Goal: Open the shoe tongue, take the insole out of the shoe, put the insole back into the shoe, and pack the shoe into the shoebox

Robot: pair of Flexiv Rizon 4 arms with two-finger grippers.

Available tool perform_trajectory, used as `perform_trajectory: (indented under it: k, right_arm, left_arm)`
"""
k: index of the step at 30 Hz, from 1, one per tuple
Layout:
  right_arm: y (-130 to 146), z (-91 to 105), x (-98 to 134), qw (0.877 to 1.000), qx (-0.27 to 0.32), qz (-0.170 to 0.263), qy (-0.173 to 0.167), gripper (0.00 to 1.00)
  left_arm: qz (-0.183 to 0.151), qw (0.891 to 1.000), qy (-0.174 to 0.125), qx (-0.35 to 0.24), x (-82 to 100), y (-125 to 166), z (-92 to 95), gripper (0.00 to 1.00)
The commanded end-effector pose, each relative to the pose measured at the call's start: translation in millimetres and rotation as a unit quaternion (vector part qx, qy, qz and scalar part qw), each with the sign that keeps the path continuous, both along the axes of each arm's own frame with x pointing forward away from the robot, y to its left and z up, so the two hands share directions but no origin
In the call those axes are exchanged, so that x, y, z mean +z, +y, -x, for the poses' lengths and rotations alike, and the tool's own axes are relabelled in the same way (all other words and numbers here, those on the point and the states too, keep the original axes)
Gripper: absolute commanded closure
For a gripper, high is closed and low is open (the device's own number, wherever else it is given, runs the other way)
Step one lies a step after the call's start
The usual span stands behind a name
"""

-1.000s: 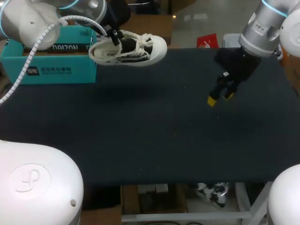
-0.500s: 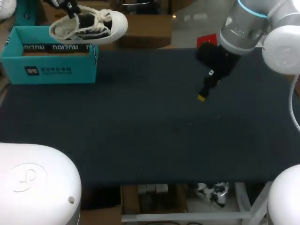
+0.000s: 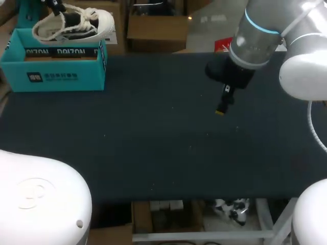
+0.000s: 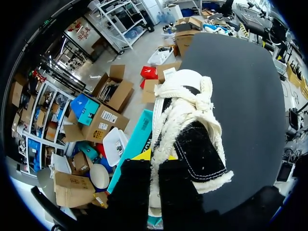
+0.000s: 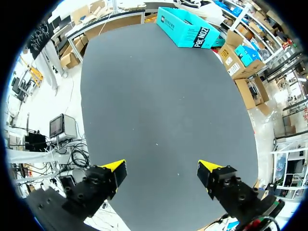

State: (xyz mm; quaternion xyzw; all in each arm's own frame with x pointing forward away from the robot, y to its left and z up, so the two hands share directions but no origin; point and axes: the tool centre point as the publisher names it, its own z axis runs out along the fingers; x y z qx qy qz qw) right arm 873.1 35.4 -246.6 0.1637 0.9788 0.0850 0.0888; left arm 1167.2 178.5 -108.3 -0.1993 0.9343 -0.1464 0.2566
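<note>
Black-and-cream canvas shoe [image 3: 74,25] at 11 o'clock, fuzzy woven laces [image 4: 183,110], smooth rubber toe cap [image 3: 104,20], matt teal cardboard shoebox [image 3: 53,76], matt dark table [image 3: 153,143], glossy white right arm [image 3: 306,66], matt black plastic right gripper [image 5: 161,166].

Dark table [image 3: 153,153], open teal shoebox [image 3: 61,76] resting at its far left corner

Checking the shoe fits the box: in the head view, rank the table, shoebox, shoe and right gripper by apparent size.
1. table
2. shoebox
3. shoe, held up nearer the camera, so it looks somewhat bigger than it is
4. right gripper
</note>
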Motion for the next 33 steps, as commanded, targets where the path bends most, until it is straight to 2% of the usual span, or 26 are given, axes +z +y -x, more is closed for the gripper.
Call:
perform_trajectory:
  k: [1, 7, 13, 17, 22, 28, 33]
  right_arm:
    - [0, 0.0, 1, 1.000, -0.001, 0.002, 0.001, 0.00]
    - [0, 0.0, 1, 1.000, -0.001, 0.002, 0.001, 0.00]
    - [0, 0.0, 1, 1.000, -0.001, 0.002, 0.001, 0.00]
    - [0, 0.0, 1, 1.000, -0.001, 0.002, 0.001, 0.00]
    - [0, 0.0, 1, 1.000, -0.001, 0.002, 0.001, 0.00]
    - [0, 0.0, 1, 1.000, -0.001, 0.002, 0.001, 0.00]
    - [0, 0.0, 1, 1.000, -0.001, 0.002, 0.001, 0.00]
  left_arm:
    - [-0.004, 1.000, 0.017, -0.008, -7.9, 15, -17.2, 1.00]
    - [-0.037, 0.999, 0.031, -0.009, -28.5, 41, -28.5, 1.00]
    - [-0.062, 0.997, 0.054, -0.005, -57.2, 60, -43.8, 1.00]
    - [-0.066, 0.995, 0.066, -0.016, -72.4, 75, -44.8, 1.00]
    - [-0.091, 0.992, 0.083, -0.016, -93.7, 86, -48.5, 1.00]
    - [-0.095, 0.988, 0.123, -0.024, -125.7, 95, -63.0, 1.00]
    - [-0.103, 0.982, 0.155, -0.040, -149.7, 99, -67.6, 1.00]
